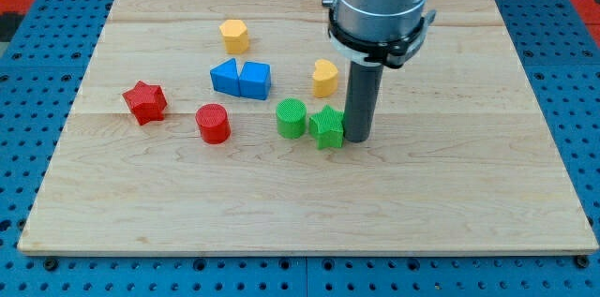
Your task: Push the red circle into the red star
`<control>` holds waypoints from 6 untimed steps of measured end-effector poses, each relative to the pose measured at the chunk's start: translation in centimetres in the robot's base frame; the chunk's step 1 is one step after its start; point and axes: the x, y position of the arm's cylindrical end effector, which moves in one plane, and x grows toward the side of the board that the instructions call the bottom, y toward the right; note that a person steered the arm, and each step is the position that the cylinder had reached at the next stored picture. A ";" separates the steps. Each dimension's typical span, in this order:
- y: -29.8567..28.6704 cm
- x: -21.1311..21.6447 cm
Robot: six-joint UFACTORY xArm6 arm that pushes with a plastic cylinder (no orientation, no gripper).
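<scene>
At the view's centre-right, my tip [359, 138] sits on the pale wooden worktop [450, 203], touching or just beside the right edge of the green plastic star block [328, 126]; contact can't be confirmed from this angle. No jaws on this rig, only a straight dark rod, so nothing is gripped and there's no open or closed state to report. Target piece, the red plastic circle block [213, 123], is left of centre, well apart from my tip. The red plastic star block [144, 101] is near it, up and to the view's left, with a clear gap between the 2. Between tip and red circle: the green plastic circle block [292, 118], just beside the green star. Toward the view's top: 2 blue plastic blocks [241, 79] touching each other, exact shapes unclear, a yellow plastic heart block [325, 77], and a yellow plastic hexagon-like block [234, 35]. Judgement: push not started, tip is on the wrong side of the greens. Risks: a straight run left would plough both green blocks into the red circle and knock it off line. Need to route round the greens toward the view's bottom, then come in at the circle's lower-right. Off-centre contact on a round block would make it roll aside and miss the star. Too hard a shove may drive the star away too.
</scene>
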 end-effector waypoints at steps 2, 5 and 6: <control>-3.6 4.9; -12.6 -0.1; -16.7 -2.5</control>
